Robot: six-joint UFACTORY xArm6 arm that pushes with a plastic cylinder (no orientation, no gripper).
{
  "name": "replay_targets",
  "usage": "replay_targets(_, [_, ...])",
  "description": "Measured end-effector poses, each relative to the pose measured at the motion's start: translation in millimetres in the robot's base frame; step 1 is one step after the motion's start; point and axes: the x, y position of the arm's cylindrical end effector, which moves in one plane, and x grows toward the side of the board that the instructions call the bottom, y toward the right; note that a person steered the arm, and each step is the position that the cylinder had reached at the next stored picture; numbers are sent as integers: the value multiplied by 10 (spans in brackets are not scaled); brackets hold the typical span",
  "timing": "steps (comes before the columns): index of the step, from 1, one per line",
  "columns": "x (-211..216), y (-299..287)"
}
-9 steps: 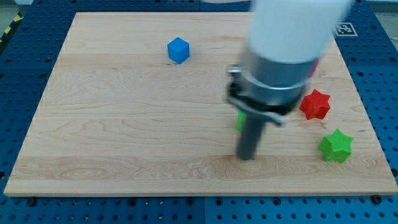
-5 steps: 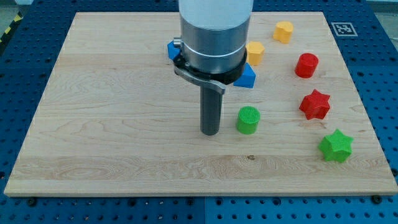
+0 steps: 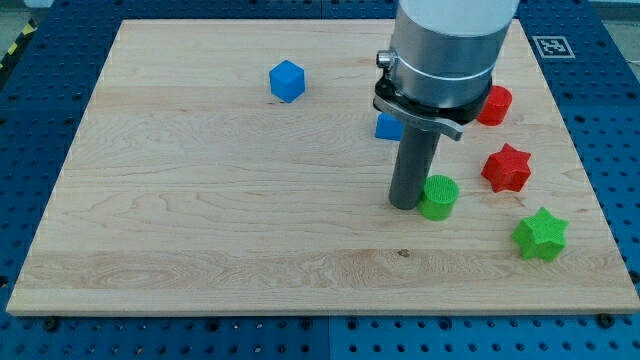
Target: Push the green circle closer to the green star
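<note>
The green circle (image 3: 438, 197) lies on the wooden board (image 3: 200, 200) right of the middle. My tip (image 3: 404, 204) touches its left side. The green star (image 3: 541, 235) lies lower right of the circle, about a hundred pixels away, near the board's right edge.
A red star (image 3: 506, 167) sits between and above the two green blocks. A red circle (image 3: 494, 104) shows partly behind the arm. A blue cube (image 3: 287, 80) lies at the upper middle, and another blue block (image 3: 389, 126) peeks out left of the rod. The arm hides the yellow blocks.
My tip moved right from the circle's left side and pushed the green circle rightward, closer to the green star. The arm now covers the yellow blocks.
</note>
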Motion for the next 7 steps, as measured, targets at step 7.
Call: replay_targets(7, [-271, 241])
